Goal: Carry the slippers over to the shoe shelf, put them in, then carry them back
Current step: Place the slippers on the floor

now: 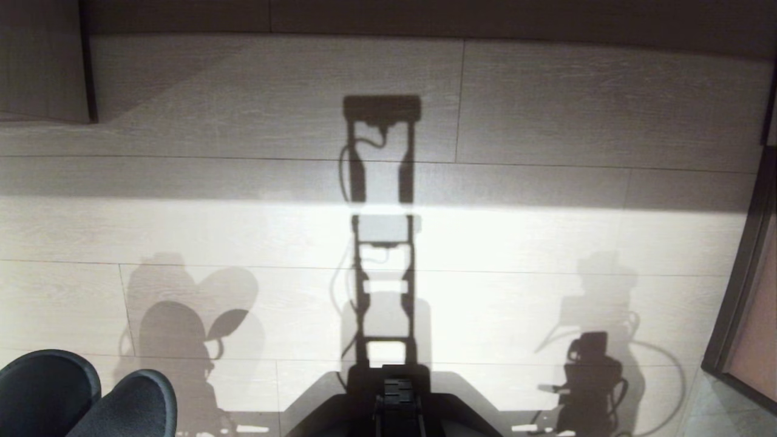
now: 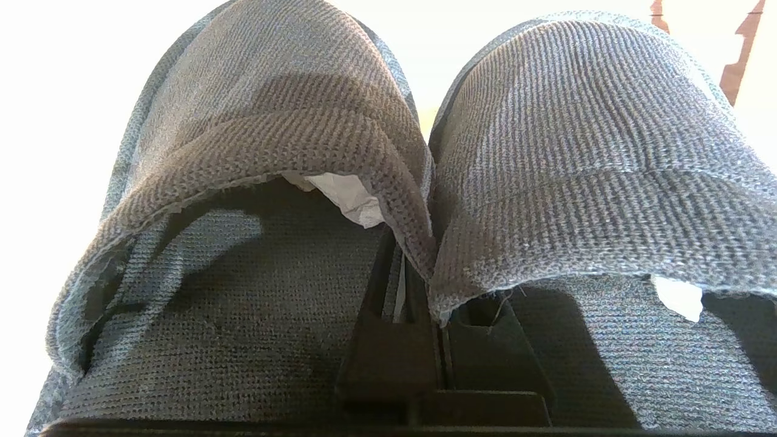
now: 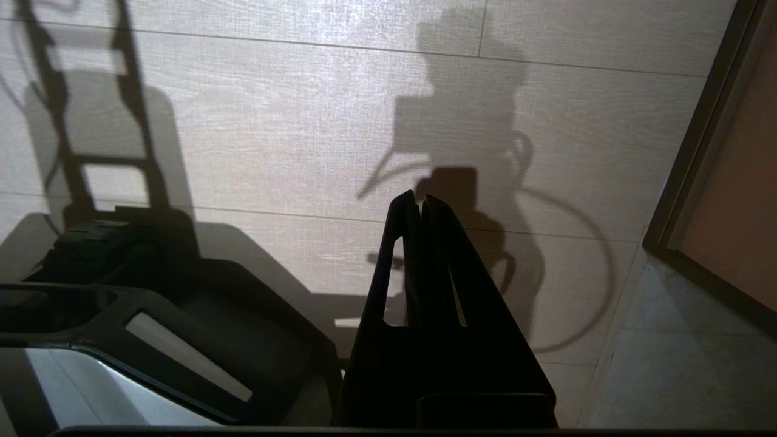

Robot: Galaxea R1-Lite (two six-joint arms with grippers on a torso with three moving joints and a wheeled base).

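A: Where are the slippers (image 2: 388, 182)?

B: Side by side in the left claw (image 2: 419, 340). Its fingers are pinched together on the two inner edges where the uppers meet, so one grip holds the pair. From the head they show at the lower left, above the floor (image 1: 546, 109).

A: What might go wrong?

B: I'd say the hold is thin: only fabric edges between the fingers. A jolt while driving could let one slipper slide out or sag and twist. I can't make out the shelf from here, so the drive may be long.

A: Which way do they point?

B: Long axes run away from the wrist, roughly parallel, toes forward, open heels toward the claw.

A: The right claw (image 3: 420, 203)?

B: Fingers together, empty, hanging over the floor.
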